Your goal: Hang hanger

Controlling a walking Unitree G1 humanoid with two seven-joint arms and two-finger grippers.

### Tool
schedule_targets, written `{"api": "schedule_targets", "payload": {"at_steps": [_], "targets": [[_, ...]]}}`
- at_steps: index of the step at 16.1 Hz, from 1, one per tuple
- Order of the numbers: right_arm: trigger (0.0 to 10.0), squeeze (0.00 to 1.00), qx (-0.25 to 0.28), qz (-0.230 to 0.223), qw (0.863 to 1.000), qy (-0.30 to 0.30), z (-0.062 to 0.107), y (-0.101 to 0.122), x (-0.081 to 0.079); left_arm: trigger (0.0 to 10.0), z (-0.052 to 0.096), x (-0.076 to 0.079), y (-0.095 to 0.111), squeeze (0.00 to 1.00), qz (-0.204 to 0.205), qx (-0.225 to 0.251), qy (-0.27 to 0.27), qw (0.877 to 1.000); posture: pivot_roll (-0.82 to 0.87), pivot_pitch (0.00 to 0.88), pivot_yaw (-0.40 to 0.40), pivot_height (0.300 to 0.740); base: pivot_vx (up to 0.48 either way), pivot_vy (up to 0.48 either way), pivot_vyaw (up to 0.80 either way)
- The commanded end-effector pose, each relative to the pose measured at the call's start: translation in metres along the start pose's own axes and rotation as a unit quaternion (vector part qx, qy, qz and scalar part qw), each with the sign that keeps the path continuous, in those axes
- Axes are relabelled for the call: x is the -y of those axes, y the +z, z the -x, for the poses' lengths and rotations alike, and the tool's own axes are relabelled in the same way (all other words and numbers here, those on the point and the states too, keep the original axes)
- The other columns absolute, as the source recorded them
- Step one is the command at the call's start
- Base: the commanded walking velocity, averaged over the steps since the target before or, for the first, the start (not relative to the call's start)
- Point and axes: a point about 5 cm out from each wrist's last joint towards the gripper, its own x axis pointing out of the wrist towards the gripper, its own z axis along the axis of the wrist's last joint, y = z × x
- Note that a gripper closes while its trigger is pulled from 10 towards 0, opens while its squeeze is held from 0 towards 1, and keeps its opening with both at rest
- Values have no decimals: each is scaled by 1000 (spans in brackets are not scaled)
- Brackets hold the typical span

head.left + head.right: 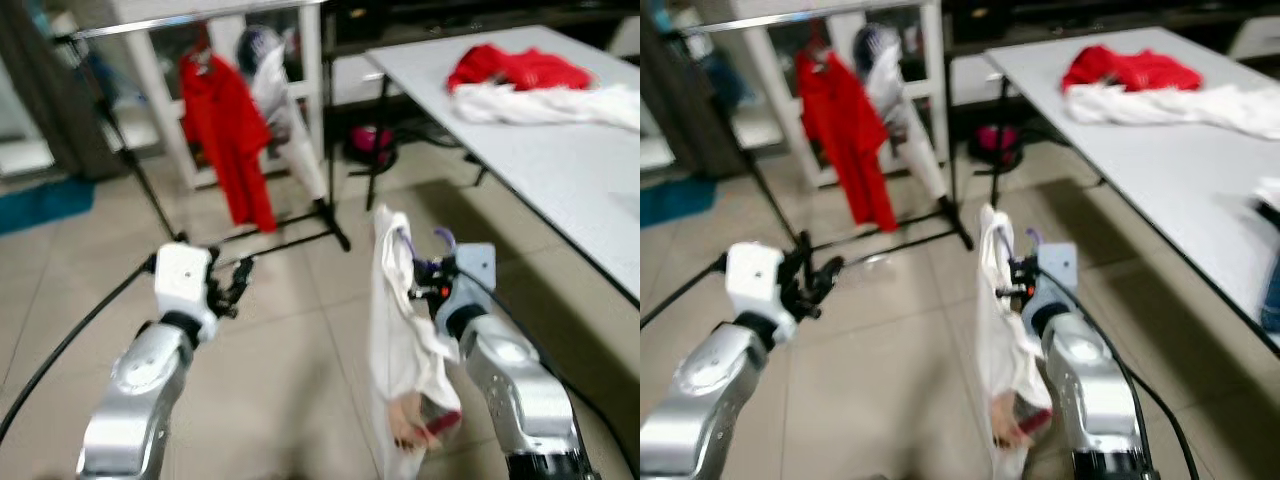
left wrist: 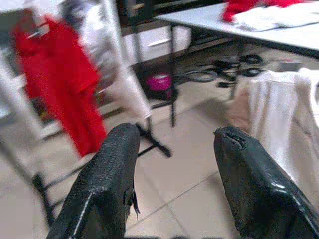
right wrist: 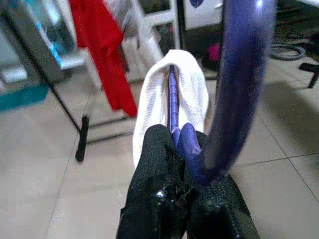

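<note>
1. Left eye view. The right gripper [image 1: 432, 272] is raised in front of the robot with its fingers closed on a purple hanger [image 1: 443, 239]. A white garment [image 1: 400, 340] hangs from the hanger toward the tiled floor [image 1: 270, 340], carried free so it can be lifted over a rail. The left gripper [image 1: 232, 283] is held out empty, fingers apart, probably ready to steady the load. Ahead stands a clothes rack [image 1: 200, 22] that already carries a red shirt [image 1: 228, 135] and a pale garment [image 1: 285, 120]; I judge it to be the hanger's destination, and it is well apart from the right gripper.

2. Right eye view. The same layout. A white table [image 1: 1180, 170] to the robot's right holds a pile of red clothes [image 1: 1130, 70] and white clothes [image 1: 1180, 105], which look like stock waiting to be hung.

3. Left wrist view. The two black fingers [image 2: 107, 184] stand wide apart with nothing between them. Beyond them are the red shirt, the rack's legs and a pink object [image 2: 159, 82] on the floor; blur leaves it unidentified.

4. Right wrist view. The black fingers [image 3: 154, 164] pinch the hanger just below its curved hook [image 3: 239, 84], which keeps the hook free to catch the rail. The white garment drapes over the hanger's shoulder.
</note>
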Motion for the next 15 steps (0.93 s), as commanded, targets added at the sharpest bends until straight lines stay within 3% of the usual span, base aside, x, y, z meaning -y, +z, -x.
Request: {"api": "schedule_targets", "payload": {"at_steps": [1, 5, 6, 9, 12, 15], "targets": [[10000, 0, 28, -13, 1000, 2, -2, 12, -3, 10000, -5, 4, 3, 0, -6, 4, -1, 1000, -87, 0, 108, 740, 386, 0, 0], [10000, 0, 33, 15, 999, -19, -5, 15, -3, 10000, -7, 6, 3, 0, 11, 4, -1, 1000, -85, 0, 113, 740, 389, 0, 0], [10000, 0, 49, 5, 999, 6, -4, 18, -9, 10000, -8, 5, 5, 0, 1, 10, -1, 1000, -82, 0, 114, 740, 416, 0, 0], [10000, 0, 55, 31, 998, 19, -4, 19, -15, 10000, -10, 4, 9, 0, -2, 19, 0, 1000, -81, 0, 116, 740, 435, 0, 0], [10000, 0, 53, 47, 997, 24, -6, 19, -18, 10000, -12, 3, 9, 0, -4, 20, 2, 1000, -82, 0, 117, 740, 480, 0, 721], [10000, 0, 84, 26, 995, 39, -8, 29, -23, 10000, -13, 3, 9, 0, -6, 20, 2, 1000, -79, 0, 116, 740, 480, 0, 533]]}}
